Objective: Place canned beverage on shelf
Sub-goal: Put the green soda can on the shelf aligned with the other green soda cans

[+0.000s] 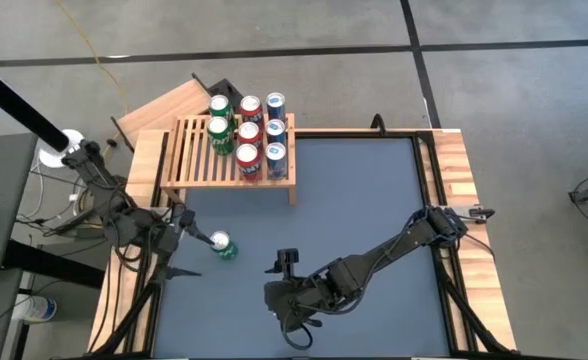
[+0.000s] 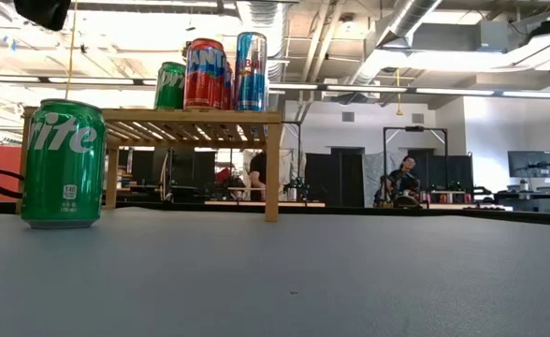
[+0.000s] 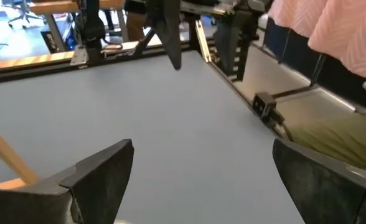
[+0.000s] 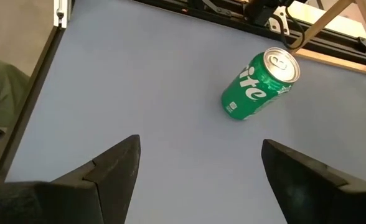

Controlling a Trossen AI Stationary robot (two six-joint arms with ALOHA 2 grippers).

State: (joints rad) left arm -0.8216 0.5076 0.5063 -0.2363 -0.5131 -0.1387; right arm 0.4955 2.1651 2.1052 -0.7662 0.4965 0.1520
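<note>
A green Sprite can stands upright on its base on the grey table at the near left; it also shows in the low view and the right wrist view. The light slatted shelf stands at the far left and carries several green, red and blue cans on its right half. My left gripper is open and empty, just left of the Sprite can and higher than it. My right gripper is open and empty over the near middle of the table, facing the can.
A plain wooden board lies behind the shelf at the far left. Wooden rails edge the table's sides. A person in olive-green trousers sits past the table's edge. Bare grey table lies right of the shelf.
</note>
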